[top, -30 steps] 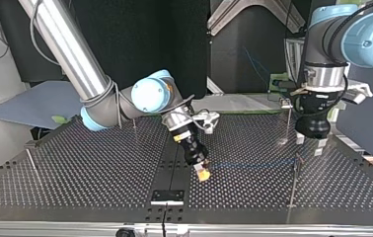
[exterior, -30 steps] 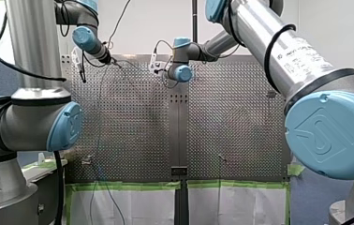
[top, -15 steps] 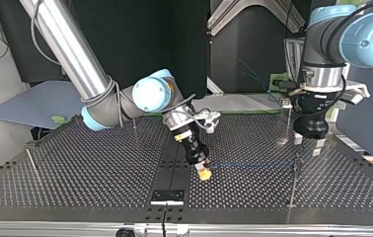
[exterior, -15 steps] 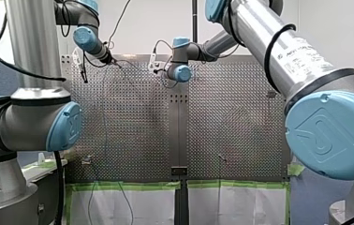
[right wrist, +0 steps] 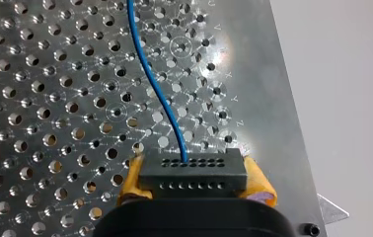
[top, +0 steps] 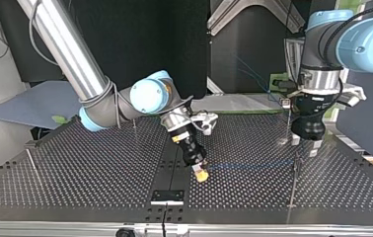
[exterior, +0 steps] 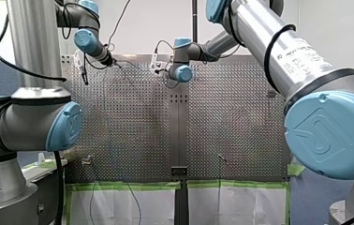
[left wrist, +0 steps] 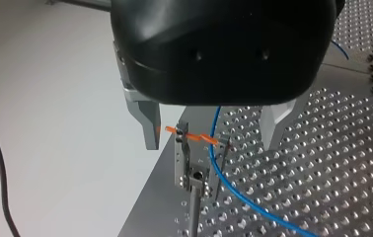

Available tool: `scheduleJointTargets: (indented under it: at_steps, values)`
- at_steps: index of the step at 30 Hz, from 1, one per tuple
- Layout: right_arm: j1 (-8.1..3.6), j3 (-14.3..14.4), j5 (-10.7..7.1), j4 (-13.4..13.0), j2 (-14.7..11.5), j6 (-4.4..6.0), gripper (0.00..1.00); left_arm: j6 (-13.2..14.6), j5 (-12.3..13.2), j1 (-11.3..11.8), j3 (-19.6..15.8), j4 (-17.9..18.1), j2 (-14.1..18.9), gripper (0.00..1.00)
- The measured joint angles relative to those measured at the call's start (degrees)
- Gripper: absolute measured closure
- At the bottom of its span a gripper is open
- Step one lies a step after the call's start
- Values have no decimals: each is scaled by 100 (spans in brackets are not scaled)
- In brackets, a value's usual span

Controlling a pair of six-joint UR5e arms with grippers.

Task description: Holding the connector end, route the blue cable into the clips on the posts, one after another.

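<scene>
Jaws of my right gripper (right wrist: 194, 181) are clenched on the black connector (right wrist: 193, 170), yellow pads (right wrist: 259, 185) on both flanks. From the connector's face the blue cable (right wrist: 150, 74) runs straight ahead over the perforated table (right wrist: 36, 98), long axis pointing away from the jaws. In the top view that line crosses toward the view's right, to the post (left wrist: 193, 215) where my left gripper (left wrist: 213, 132) hangs. Left jaws stand released, metal fingers (left wrist: 148, 129) straddling the clip (left wrist: 183, 155) with orange tabs (left wrist: 194, 137). The cable passes at the clip between them; seated or not, I cannot tell. My left arm is nearer that clip. Stamped letters (right wrist: 234, 98) along the table's edge look like X, Y, Z; arm print (exterior: 301, 54) in the front view is unreadable.
</scene>
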Motion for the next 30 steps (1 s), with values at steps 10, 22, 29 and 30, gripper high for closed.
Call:
scheduleJointTargets:
  at_steps: [10, 22, 29, 30]
  values:
    - [-8, 1, -7, 14, -1, -9, 100, 145, 472, -53, 0, 304, -3, 0]
    - [40, -28, -7, 13, -3, -26, 100, 355, 1106, -264, 169, 380, -168, 0]
    - [51, -51, -8, 20, -7, -34, 100, 405, 996, -449, 514, 285, -452, 0]
    - [52, -51, -8, 23, -6, -35, 100, 411, 960, -466, 551, 287, -491, 0]
